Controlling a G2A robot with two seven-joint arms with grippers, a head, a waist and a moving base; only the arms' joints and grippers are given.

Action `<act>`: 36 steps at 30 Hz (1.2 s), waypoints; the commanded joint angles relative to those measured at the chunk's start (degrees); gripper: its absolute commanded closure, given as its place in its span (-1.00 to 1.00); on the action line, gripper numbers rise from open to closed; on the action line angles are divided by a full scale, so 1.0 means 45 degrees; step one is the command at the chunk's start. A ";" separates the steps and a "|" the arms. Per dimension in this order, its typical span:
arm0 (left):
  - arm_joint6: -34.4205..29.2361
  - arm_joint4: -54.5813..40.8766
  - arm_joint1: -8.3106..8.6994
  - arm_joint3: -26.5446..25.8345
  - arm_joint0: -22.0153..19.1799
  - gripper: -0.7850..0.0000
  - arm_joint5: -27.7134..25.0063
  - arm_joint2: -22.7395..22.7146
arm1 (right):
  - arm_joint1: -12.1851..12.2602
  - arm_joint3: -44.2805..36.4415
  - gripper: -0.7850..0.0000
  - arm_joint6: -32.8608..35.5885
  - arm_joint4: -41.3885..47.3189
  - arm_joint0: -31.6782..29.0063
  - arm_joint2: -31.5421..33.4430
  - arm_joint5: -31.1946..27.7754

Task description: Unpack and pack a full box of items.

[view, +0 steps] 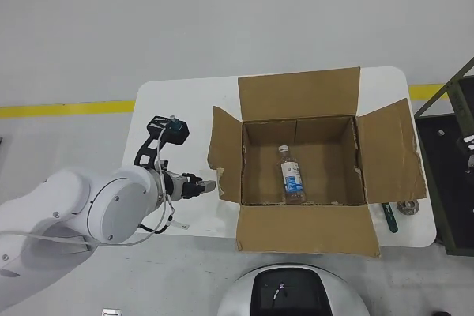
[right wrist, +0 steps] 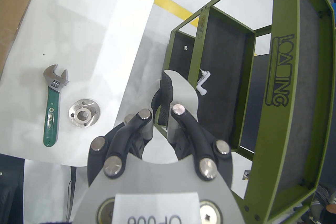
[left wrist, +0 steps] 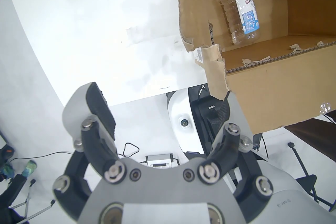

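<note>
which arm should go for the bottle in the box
Left, probably: the left gripper is open beside the box, facing the bottle; the right gripper is shut by the green cart.

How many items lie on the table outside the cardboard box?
2: a green-handled wrench and a metal flange, side by side near the table edge. The box flaps may hide others.
</note>
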 commanded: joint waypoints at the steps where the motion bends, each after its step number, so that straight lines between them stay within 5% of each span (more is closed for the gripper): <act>1: 0.0000 0.0000 0.0000 0.0000 0.0000 -1.00 0.0000 0.0000 | -0.0002 -0.0004 1.00 -0.0071 0.0042 -0.0031 -0.0051 -0.0044; 5: 0.0000 0.0000 0.0000 0.0000 0.0000 -1.00 0.0000 0.0000 | -0.0073 -0.0178 1.00 0.0440 0.1061 -0.0633 -0.0620 0.0227; 9: 0.0000 0.0000 0.0000 0.0000 0.0000 -1.00 0.0000 0.0000 | -0.0240 -0.0249 1.00 0.2986 0.2860 -0.0843 -0.1186 0.2904; 14: 0.0000 0.0000 0.0000 0.0000 0.0000 -1.00 0.0000 0.0000 | -0.0257 -0.0447 1.00 0.4609 0.3537 -0.0633 -0.1711 0.4192; 30: 0.0000 0.0000 0.0000 0.0000 0.0000 -1.00 0.0000 0.0000 | -0.0220 -0.0503 1.00 0.4610 0.4142 -0.0574 -0.2119 0.4109; 36: 0.0000 0.0000 0.0000 0.0000 0.0000 -1.00 0.0000 0.0000 | -0.0229 -0.0422 1.00 0.4714 0.3509 -0.0556 -0.3092 0.5003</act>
